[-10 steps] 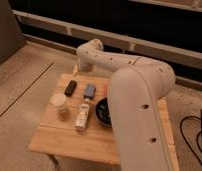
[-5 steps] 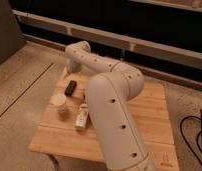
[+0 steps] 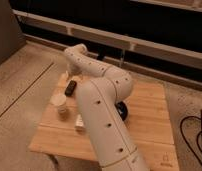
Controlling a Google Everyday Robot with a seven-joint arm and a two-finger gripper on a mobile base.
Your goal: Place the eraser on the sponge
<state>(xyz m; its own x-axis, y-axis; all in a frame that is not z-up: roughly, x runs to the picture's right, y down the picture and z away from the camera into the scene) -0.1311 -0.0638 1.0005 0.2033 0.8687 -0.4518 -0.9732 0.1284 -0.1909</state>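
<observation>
White casing covers the arm (image 3: 101, 120), which fills the middle of the camera view. It rises from six o'clock, bends at an elbow near the centre, runs back to eleven o'clock and drops towards the far-left corner of the table (image 3: 149, 115). The gripper (image 3: 70, 77) hangs at that end, low over the table's ten o'clock corner. It is part open, but I cannot tell whether it has hold of anything.

The eraser (image 3: 70, 89), a small black block, lies flat on the wood just at six o'clock of the gripper, very close to it. Whether the two touch cannot be made out. The sponge is not visible, as the arm covers the middle of the table.

A pale cup (image 3: 59, 106) stands upright at six o'clock of the eraser, near the left edge. A white bottle (image 3: 79, 121) lies at four o'clock of the cup, half behind the arm. Part of a black bowl (image 3: 123, 111) shows at the arm's three o'clock side.

The table is light slatted wood. It stands on a speckled grey floor (image 3: 24, 85). A pale rail (image 3: 144, 42) crosses a dark wall at twelve o'clock, and a dark cable (image 3: 194, 137) loops on the floor at three o'clock.
</observation>
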